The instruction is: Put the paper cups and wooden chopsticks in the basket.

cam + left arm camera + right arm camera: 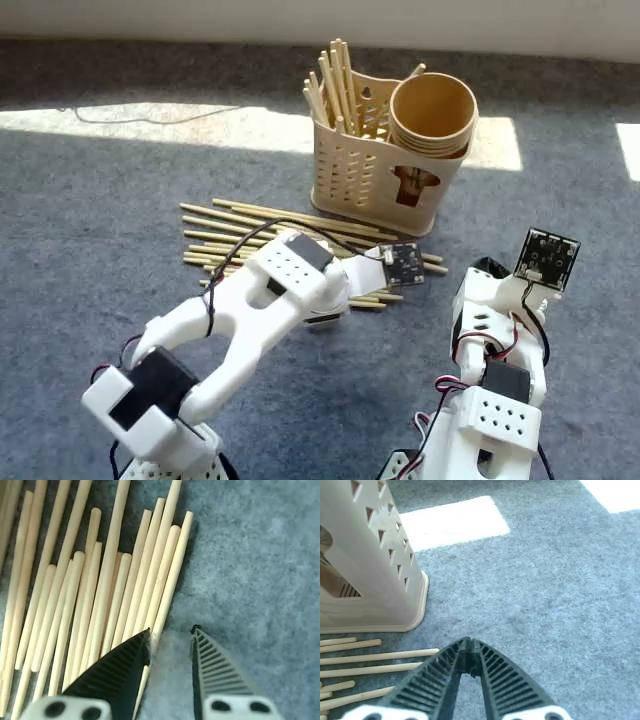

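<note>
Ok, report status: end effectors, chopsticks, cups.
Left end effector open over loose chopsticks. Right end effector shut, empty, beside basket. Paper cups already in basket. No obstruction seen.

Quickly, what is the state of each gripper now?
Left gripper: open, empty, tips by the loose chopsticks.
Right gripper: closed, empty.

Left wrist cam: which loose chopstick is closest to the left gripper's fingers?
The outermost chopstick, at the pile's edge beside bare carpet. It alone extends into the gap between the fingers of the open left gripper; the rest lie beyond one finger.
</note>
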Motion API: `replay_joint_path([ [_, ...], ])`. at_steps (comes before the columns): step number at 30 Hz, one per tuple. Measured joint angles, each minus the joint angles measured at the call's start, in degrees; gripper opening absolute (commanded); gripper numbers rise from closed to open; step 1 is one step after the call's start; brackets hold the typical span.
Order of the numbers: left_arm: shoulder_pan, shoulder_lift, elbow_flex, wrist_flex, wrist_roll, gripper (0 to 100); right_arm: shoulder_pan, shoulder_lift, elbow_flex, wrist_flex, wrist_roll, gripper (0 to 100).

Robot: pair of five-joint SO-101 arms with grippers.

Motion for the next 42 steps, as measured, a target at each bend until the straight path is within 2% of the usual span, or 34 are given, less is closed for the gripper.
replay_joint_path([
  [20, -2.55, 15.65, -12.84, 0.35, 0.0, 10, 0.0, 0.0, 0.0, -0.09, 0.0, 1.0],
  [23, -2.55, 16.88, -14.95, 2.46, 0.0, 4, 0.0, 0.0, 0.0, -0.09, 0.0, 1.0],
  [25, -2.55, 17.23, -15.91, 4.04, -0.09, 1, 0.0, 0.0, 0.0, -0.09, 0.0, 1.0],
  [38, -2.46, 17.23, -16.62, 9.76, -0.35, 1, 0.0, 0.0, 0.0, -0.09, 0.0, 1.0],
  [42, -2.2, 13.1, -15.21, 12.13, -0.18, 1, 0.0, 0.0, 0.0, -0.09, 0.0, 1.0],
])
